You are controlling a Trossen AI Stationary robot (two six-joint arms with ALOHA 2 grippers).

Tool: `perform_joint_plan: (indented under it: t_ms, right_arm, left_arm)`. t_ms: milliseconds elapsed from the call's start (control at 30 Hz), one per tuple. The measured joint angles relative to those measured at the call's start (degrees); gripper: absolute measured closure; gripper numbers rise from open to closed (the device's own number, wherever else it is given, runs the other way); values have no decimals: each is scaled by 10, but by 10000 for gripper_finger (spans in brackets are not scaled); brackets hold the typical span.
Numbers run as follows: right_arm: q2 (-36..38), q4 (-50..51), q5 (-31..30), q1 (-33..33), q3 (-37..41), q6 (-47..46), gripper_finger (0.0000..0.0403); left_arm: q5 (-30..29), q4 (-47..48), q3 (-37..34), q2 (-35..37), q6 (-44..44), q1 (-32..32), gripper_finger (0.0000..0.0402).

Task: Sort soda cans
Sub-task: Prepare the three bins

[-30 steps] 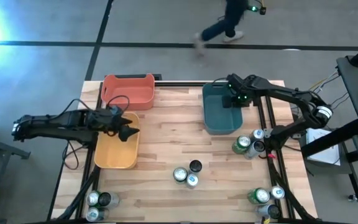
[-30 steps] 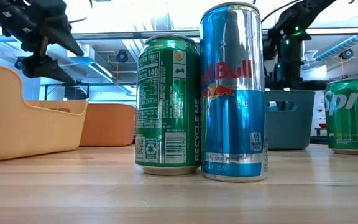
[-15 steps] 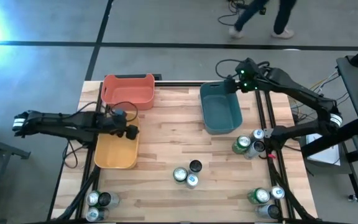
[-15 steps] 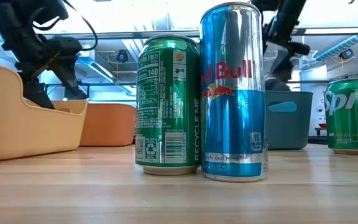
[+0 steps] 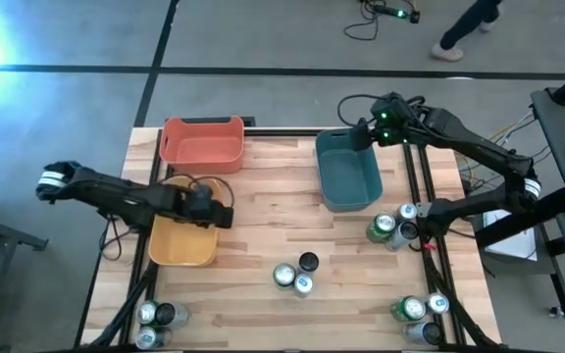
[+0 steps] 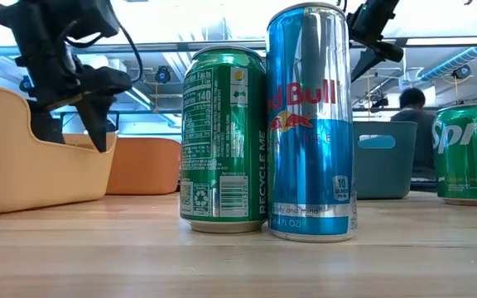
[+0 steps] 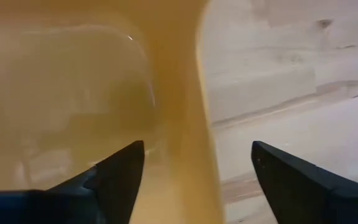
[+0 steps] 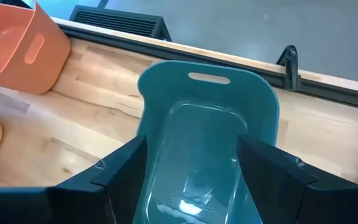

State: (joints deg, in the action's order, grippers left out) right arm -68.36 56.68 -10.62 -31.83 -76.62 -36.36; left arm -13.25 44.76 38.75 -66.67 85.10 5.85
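Left gripper [image 5: 222,215]: we saw it hang over the yellow tub [image 5: 182,245] at that tub's right wall, fingers spread wide either side of the wall, nothing held.
Right gripper [image 5: 363,136]: we caught it above the teal tub [image 5: 349,179] at the far end, fingers wide apart, empty.
Soda cans: we counted three mid-bench near the front edge [image 5: 294,276], a cluster by the right edge [image 5: 392,228], more in the front left corner [image 5: 155,318] and front right corner [image 5: 420,314].
Red tub [image 5: 202,144]: it sat at the far edge, left of centre.
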Motion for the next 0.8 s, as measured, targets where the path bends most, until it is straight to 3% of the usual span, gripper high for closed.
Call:
perform_joint_plan:
  t_ms: [133,333,633,800]
  right_arm:
    - [0,-3,0,0,0,16,168]
    - [2,0,1,0,0,51,176]
    - [38,2,3,0,0,97,167]
    - [57,2,3,0,3,108,163]
  left_arm:
    - [8,-2,23,-64,7,-2,216]
    - [19,-5,78,-146,-14,-10,382]
    - [43,-2,222,-212,-35,-23,401]
    - [69,-50,290,-250,-38,-63,401]
